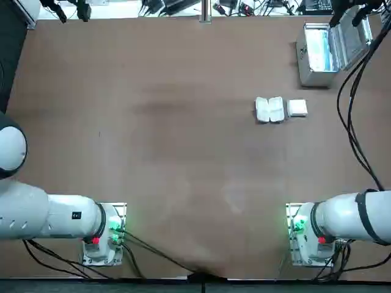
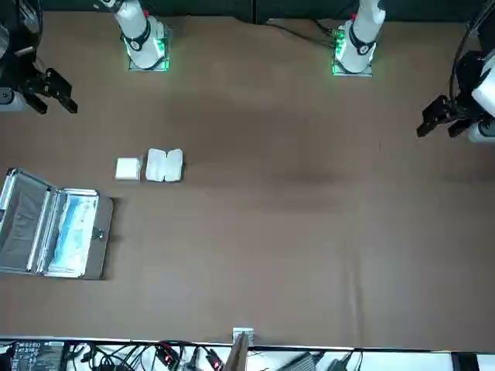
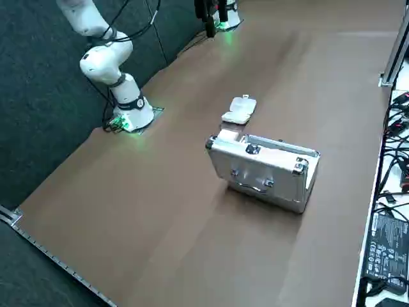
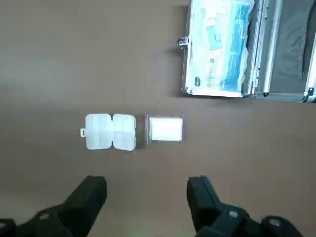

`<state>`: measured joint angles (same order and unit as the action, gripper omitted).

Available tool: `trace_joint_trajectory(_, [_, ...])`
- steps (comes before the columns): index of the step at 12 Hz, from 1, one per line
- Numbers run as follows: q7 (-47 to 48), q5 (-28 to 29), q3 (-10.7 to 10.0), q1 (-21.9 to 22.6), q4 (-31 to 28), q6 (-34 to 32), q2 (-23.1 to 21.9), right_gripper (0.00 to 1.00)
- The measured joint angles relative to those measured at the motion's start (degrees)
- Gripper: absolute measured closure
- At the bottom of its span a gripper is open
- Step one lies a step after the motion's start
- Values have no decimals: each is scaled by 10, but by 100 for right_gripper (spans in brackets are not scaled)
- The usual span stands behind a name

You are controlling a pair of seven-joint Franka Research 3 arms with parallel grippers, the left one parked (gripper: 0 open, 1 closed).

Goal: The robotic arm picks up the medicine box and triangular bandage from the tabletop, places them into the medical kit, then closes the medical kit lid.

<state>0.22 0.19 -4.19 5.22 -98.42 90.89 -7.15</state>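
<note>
The medical kit (image 1: 317, 52) is a silver case lying open at the table's far right, its lid (image 2: 23, 220) tipped back and a blue-white packet in its base (image 4: 217, 47). Nearer the middle lie the small square triangular bandage pack and, right beside it, the two-lobed medicine box (image 1: 269, 110). The wrist view shows the box (image 4: 165, 129) and the bandage (image 4: 110, 132) side by side on the bare tabletop. My right gripper (image 4: 146, 197) hangs high above them, open and empty. In the front view the gripper (image 2: 52, 97) sits by the left edge of the table.
The brown tabletop (image 1: 153, 152) stretches wide to the left of the objects. Both arm bases (image 1: 305, 235) stand at the near edge. Cables (image 1: 354, 110) trail along the right side, and a metal post (image 2: 241, 340) stands at the far edge.
</note>
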Motion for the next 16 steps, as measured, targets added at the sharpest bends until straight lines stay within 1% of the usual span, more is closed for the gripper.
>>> trace_joint_trajectory(5, [0,0,0,0,3,2,3,0])
trace_joint_trajectory(8, [2,1,2,6,5,2,14,0])
trace_joint_trajectory(11, [58,2,6,50,6,5,47,0])
trace_joint_trajectory(14, [108,0,10,102,7,20,97,0])
trace_joint_trajectory(16, [139,0,10,125,7,40,131,0])
